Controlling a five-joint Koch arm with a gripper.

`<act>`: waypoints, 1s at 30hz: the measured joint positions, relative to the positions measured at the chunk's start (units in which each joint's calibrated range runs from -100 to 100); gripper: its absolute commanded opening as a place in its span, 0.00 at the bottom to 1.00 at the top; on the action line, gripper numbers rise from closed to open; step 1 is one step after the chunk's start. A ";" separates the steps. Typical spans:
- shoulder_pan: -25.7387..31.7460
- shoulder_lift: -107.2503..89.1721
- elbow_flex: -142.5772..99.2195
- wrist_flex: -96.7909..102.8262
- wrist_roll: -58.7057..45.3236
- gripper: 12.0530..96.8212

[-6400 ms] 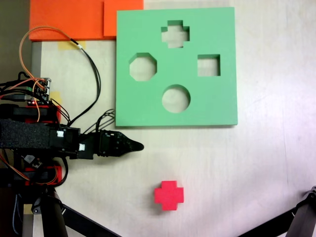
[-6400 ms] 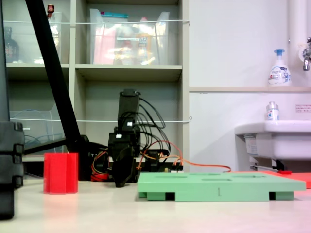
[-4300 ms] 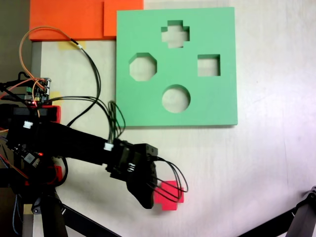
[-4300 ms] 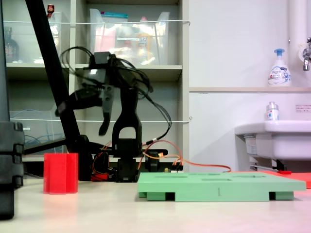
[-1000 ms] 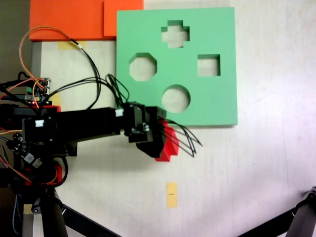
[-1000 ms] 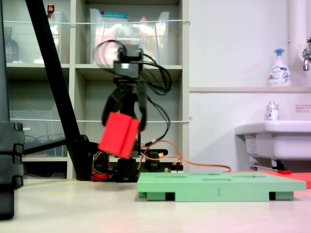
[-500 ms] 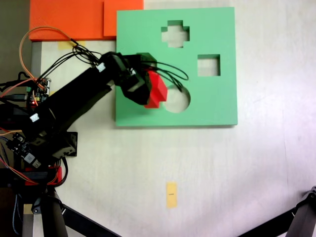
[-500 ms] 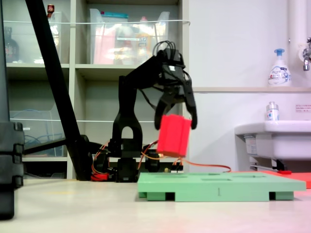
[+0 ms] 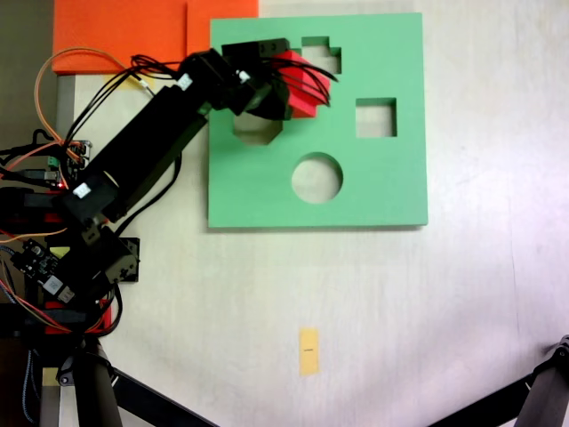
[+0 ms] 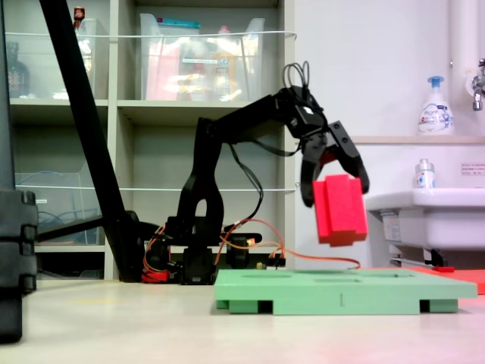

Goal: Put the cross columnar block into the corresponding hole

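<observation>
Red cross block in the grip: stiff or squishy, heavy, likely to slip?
The red cross block looks like matte foam, so probably light and slightly squashy. It hangs tilted between the fingers above the green board, so it may pivot or slip in the grip. Its flat ends and ribbed sides make rolling unlikely.

We see our arm stretched out long from its base at the left of a fixed view, running up and to the right. In another fixed view it rises from the base, bends at the elbow and reaches out level to the right, with the wrist bent downward. Our gripper [image 9: 293,84] [image 10: 334,196] points down, its two dark jaws spread apart and clamped on the sides of the cross columnar block [image 9: 305,82] [image 10: 340,209], which hangs tilted in the air.
</observation>
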 measured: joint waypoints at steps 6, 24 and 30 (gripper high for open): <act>0.59 5.88 3.43 2.55 0.63 0.41; 1.95 15.60 9.60 6.56 0.20 0.40; 2.05 16.69 9.60 6.56 -0.05 0.40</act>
